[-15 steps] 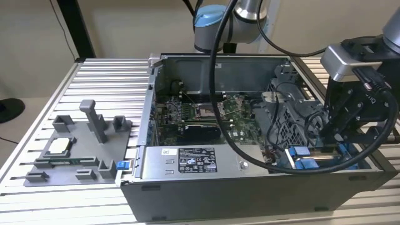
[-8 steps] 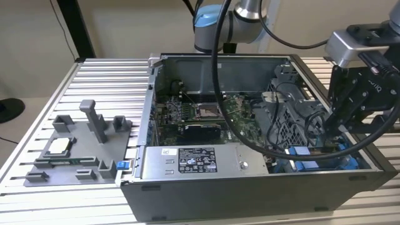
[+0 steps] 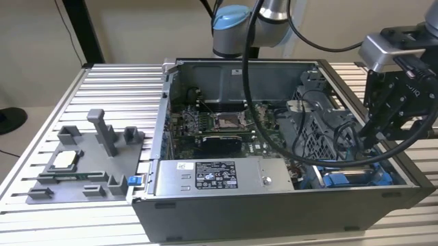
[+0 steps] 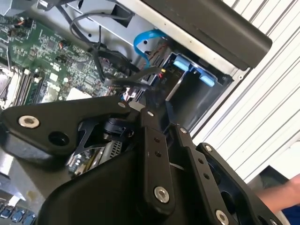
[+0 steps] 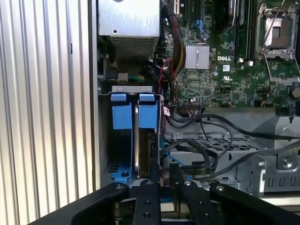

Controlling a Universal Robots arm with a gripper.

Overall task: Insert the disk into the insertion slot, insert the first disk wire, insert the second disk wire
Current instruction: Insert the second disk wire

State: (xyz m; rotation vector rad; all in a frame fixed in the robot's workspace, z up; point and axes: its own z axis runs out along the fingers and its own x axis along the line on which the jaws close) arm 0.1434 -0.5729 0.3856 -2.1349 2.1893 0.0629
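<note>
The disk (image 5: 150,150) stands on edge inside the insertion slot (image 5: 123,117), with its blue carrier tab (image 5: 147,115) beside the slot's other blue fitting. In the exterior view the slot (image 3: 356,179) lies in the case's front corner on the exterior view's right. My gripper (image 3: 372,137) hangs just above that corner. In the first wrist view the gripper (image 5: 164,180) sits at the disk's near end, its fingers drawn close together. A blue disk wire (image 5: 169,157) runs in between them. In the second wrist view this blue wire (image 4: 145,42) loops toward a black connector (image 4: 133,82) at the gripper (image 4: 154,96).
The open computer case (image 3: 274,215) holds a grey labelled power supply box (image 3: 212,177), a green motherboard (image 3: 219,128) and a grey perforated cage (image 5: 211,150) with black cables over it. A grey fixture tray (image 3: 82,164) sits on the ribbed table (image 5: 42,117). A person's hand (image 4: 286,197) is nearby.
</note>
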